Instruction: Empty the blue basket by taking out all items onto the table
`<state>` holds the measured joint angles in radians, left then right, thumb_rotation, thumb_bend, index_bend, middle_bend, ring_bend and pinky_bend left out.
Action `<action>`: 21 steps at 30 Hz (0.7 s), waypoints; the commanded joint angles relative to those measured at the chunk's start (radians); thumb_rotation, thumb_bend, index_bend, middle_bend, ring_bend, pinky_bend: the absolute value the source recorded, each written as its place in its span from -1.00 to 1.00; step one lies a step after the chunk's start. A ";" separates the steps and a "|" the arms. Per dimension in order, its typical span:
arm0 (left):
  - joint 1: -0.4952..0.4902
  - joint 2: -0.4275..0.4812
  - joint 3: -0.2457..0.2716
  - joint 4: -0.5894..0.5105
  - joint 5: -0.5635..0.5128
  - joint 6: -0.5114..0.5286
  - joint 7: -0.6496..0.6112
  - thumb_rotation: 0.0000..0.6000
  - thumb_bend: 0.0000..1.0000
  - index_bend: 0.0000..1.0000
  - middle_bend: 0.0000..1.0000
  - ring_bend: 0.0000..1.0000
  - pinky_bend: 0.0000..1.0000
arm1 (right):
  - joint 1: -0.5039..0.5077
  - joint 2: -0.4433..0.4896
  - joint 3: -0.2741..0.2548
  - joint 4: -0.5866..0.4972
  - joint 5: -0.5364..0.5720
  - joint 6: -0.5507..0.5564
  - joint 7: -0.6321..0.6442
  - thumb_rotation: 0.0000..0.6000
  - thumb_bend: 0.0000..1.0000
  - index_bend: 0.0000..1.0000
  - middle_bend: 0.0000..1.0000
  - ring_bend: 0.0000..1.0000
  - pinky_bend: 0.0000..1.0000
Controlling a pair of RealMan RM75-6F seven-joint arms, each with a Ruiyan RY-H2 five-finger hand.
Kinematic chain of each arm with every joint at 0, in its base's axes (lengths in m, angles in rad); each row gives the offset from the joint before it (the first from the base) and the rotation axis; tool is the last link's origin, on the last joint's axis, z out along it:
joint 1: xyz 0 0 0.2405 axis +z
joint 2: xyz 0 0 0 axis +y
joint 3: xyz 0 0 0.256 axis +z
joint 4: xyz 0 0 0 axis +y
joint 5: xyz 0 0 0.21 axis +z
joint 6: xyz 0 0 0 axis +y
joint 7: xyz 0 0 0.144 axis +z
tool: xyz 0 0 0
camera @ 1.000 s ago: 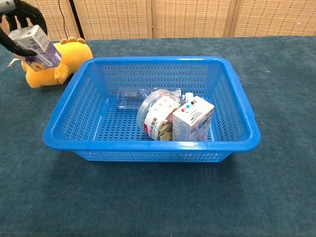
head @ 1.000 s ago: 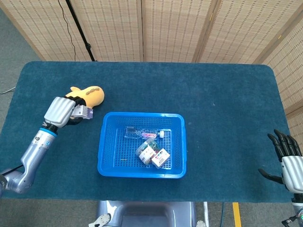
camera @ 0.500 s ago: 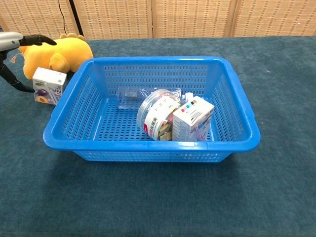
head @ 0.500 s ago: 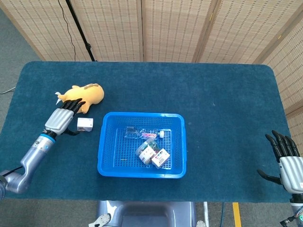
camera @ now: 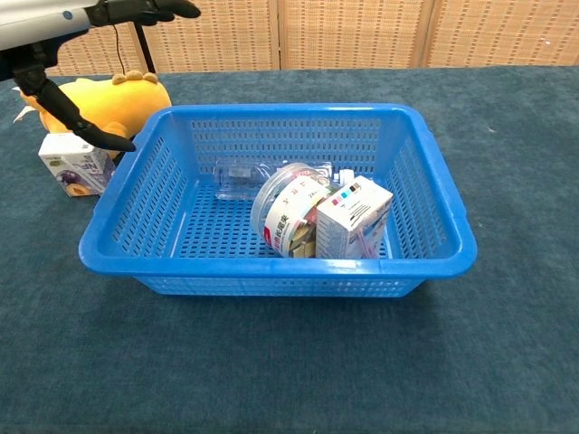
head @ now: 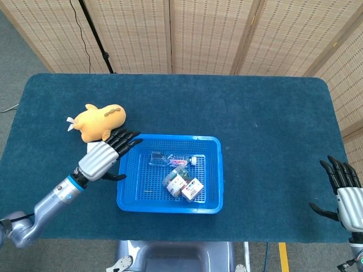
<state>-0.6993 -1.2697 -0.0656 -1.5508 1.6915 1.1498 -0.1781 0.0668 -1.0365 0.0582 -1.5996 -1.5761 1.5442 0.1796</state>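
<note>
— Dark blue cloth covers the table (head: 272,113), with woven screens behind. What sits at the far left?

— A yellow plush toy (head: 99,120) and, just beside the basket's left wall, a small white carton (camera: 76,165). Both lie on the cloth, outside the basket, so I judge them as items already taken out.

— And the left hand (head: 106,155)?

— It hovers over the basket's left edge, fingers spread wide, holding nothing. My guess is it is lined up for another reach inside.

— Where is the blue basket (head: 127,195) itself?

— Near the middle of the table, toward the front edge. Three things remain in it: a clear plastic bottle (camera: 242,177) lying flat on the floor, a round clear jar (camera: 288,217) tipped on its side, and a small white box (camera: 353,217) leaning against the jar near the front wall.

— So the job is unfinished?

— Yes, roughly halfway by my count.

— And the right hand (head: 345,195)?

— Parked at the table's far right edge, fingers apart, empty, well away from the basket.
</note>
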 commanded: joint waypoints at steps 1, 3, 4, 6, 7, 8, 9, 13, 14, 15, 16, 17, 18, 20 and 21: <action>-0.062 -0.061 -0.031 -0.090 -0.048 -0.102 0.188 1.00 -0.92 -1.00 -1.00 -1.00 -0.82 | -0.001 0.002 0.004 0.005 0.005 0.001 0.010 1.00 -1.00 -1.00 -1.00 -1.00 -1.00; -0.080 -0.101 -0.046 -0.091 -0.097 -0.146 0.261 1.00 -0.91 -1.00 -1.00 -1.00 -0.77 | -0.001 0.004 0.005 0.009 0.008 0.001 0.018 1.00 -1.00 -1.00 -1.00 -1.00 -1.00; -0.087 -0.118 -0.051 -0.087 -0.120 -0.164 0.291 1.00 -0.90 -1.00 -1.00 -0.98 -0.75 | 0.000 0.004 0.005 0.010 0.009 0.000 0.021 1.00 -1.00 -1.00 -1.00 -1.00 -1.00; -0.105 -0.166 -0.063 -0.062 -0.177 -0.208 0.359 1.00 -0.89 -1.00 -1.00 -0.94 -0.70 | 0.000 0.006 0.007 0.013 0.011 0.000 0.029 1.00 -1.00 -1.00 -1.00 -1.00 -1.00; -0.113 -0.187 -0.069 -0.048 -0.202 -0.222 0.384 1.00 -0.88 -1.00 -1.00 -0.92 -0.68 | 0.000 0.007 0.007 0.015 0.012 -0.001 0.032 1.00 -1.00 -1.00 -1.00 -1.00 -1.00; -0.119 -0.206 -0.074 -0.037 -0.225 -0.235 0.403 1.00 -0.88 -1.00 -1.00 -0.91 -0.66 | 0.001 0.007 0.008 0.016 0.012 -0.001 0.034 1.00 -1.00 -1.00 -1.00 -1.00 -1.00; -0.126 -0.222 -0.078 -0.028 -0.245 -0.246 0.420 1.00 -0.87 -1.00 -1.00 -0.90 -0.66 | 0.001 0.007 0.009 0.017 0.013 -0.001 0.037 1.00 -1.00 -1.00 -1.00 -1.00 -1.00; -0.149 -0.276 -0.096 0.014 -0.302 -0.268 0.478 1.00 -0.85 -0.93 -1.00 -0.86 -0.65 | 0.001 0.009 0.010 0.018 0.017 -0.003 0.042 1.00 -1.00 -1.00 -1.00 -1.00 -1.00; -0.154 -0.288 -0.101 0.025 -0.313 -0.270 0.490 1.00 -0.84 -0.90 -1.00 -0.84 -0.64 | 0.001 0.009 0.011 0.019 0.018 -0.003 0.043 1.00 -1.00 -1.00 -1.00 -1.00 -1.00; -0.159 -0.299 -0.105 0.037 -0.324 -0.271 0.501 1.00 -0.84 -0.87 -0.99 -0.82 -0.62 | 0.001 0.009 0.011 0.020 0.019 -0.004 0.044 1.00 -1.00 -1.00 -1.00 -1.00 -1.00; -0.164 -0.308 -0.108 0.049 -0.334 -0.274 0.511 1.00 -0.83 -0.84 -0.99 -0.80 -0.60 | 0.001 0.009 0.011 0.020 0.020 -0.004 0.045 1.00 -1.00 -1.00 -1.00 -1.00 -1.00; -0.170 -0.318 -0.111 0.064 -0.346 -0.278 0.526 1.00 -0.82 -0.83 -0.98 -0.79 -0.59 | 0.001 0.009 0.012 0.021 0.022 -0.005 0.046 1.00 -1.00 -1.00 -1.00 -1.00 -1.00; -0.173 -0.324 -0.113 0.072 -0.353 -0.279 0.533 1.00 -0.81 -0.81 -0.96 -0.78 -0.59 | 0.002 0.009 0.013 0.021 0.024 -0.006 0.047 1.00 -1.00 -1.00 -1.00 -1.00 -1.00; -0.178 -0.331 -0.117 0.085 -0.365 -0.278 0.537 1.00 -0.80 -0.77 -0.93 -0.75 -0.58 | 0.002 0.009 0.015 0.023 0.029 -0.008 0.048 1.00 -1.00 -1.00 -1.00 -1.00 -1.00; -0.179 -0.332 -0.118 0.088 -0.367 -0.277 0.536 1.00 -0.80 -0.75 -0.92 -0.74 -0.57 | 0.002 0.009 0.016 0.024 0.031 -0.008 0.049 1.00 -1.00 -1.00 -1.00 -1.00 -1.00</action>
<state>-0.8767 -1.5998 -0.1815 -1.4643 1.3262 0.8732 0.3570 0.0684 -1.0272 0.0734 -1.5764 -1.5455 1.5362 0.2282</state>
